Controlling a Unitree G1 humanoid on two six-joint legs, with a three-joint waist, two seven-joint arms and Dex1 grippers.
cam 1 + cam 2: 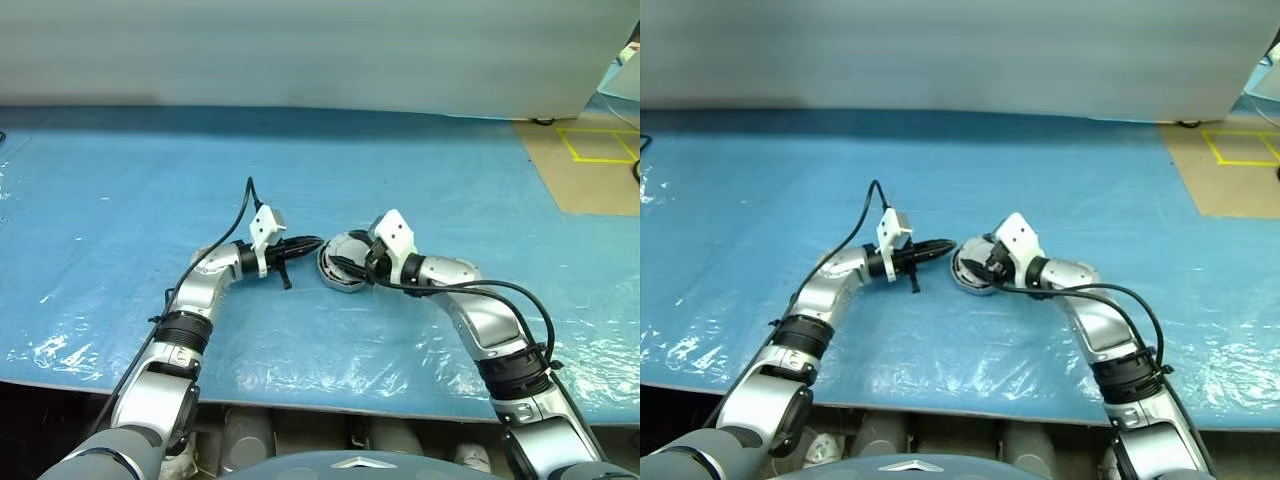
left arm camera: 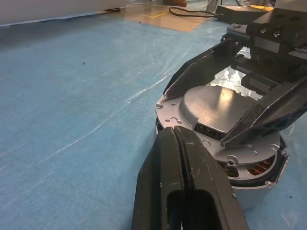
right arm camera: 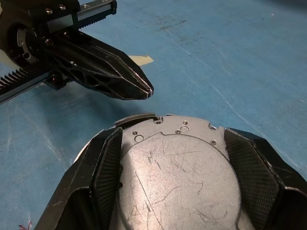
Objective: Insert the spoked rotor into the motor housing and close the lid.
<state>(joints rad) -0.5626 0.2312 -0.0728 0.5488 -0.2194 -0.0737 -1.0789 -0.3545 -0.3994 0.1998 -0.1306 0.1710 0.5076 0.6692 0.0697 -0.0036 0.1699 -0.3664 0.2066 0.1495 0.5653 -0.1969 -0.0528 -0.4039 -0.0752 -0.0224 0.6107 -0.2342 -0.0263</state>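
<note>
The motor housing, a shallow silver can with copper windings showing in a gap under its top, sits on the blue sheet between my two grippers. The lid, a scratched grey disc, lies on top of it, slightly askew. My right gripper straddles the lid, with a finger pad against each side of it. My left gripper is shut and empty, level, its tip just short of the housing's rim. The spoked rotor is hidden.
A blue plastic sheet covers the table, with its front edge close to me. A pale wall runs along the back. Brown floor with yellow tape lies at the far right.
</note>
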